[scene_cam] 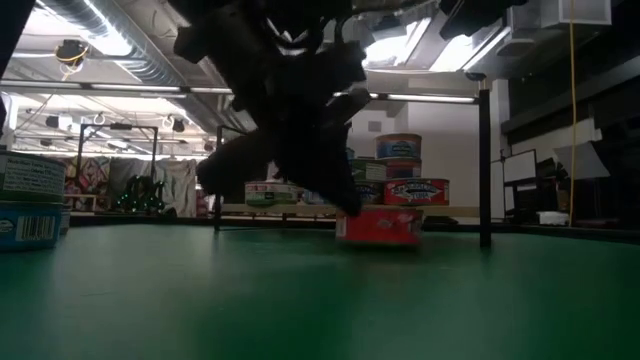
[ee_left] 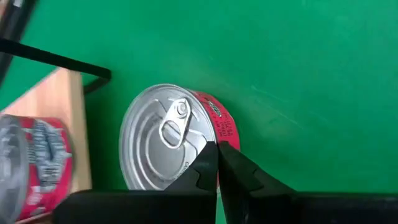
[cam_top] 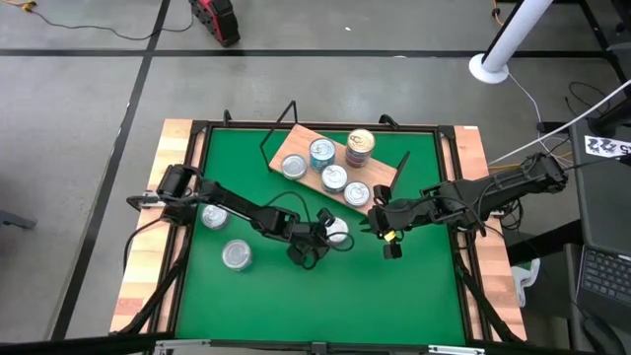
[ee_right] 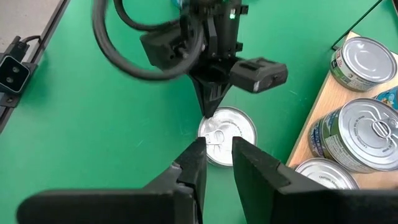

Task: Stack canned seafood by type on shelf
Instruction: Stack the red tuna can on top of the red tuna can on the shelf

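A flat round tin (ee_left: 171, 140) with a shiny ribbed silver lid, a pull ring and a red side label lies on the green felt-like mat (cam_top: 414, 296), just off the near edge of the wooden shelf (cam_top: 294, 144). The left gripper (ee_left: 217, 163) has its dark pointed fingers clenched together at the tin's rim, touching it but not around it. The right gripper (ee_right: 217, 163) hovers close by, fingers slightly parted, grasping nothing. On the pale board sit more than five tins, one of them gold-topped (cam_top: 361, 140) on a stack. At least three more silver-lidded tins (cam_top: 236, 254) lie on the mat to the left.
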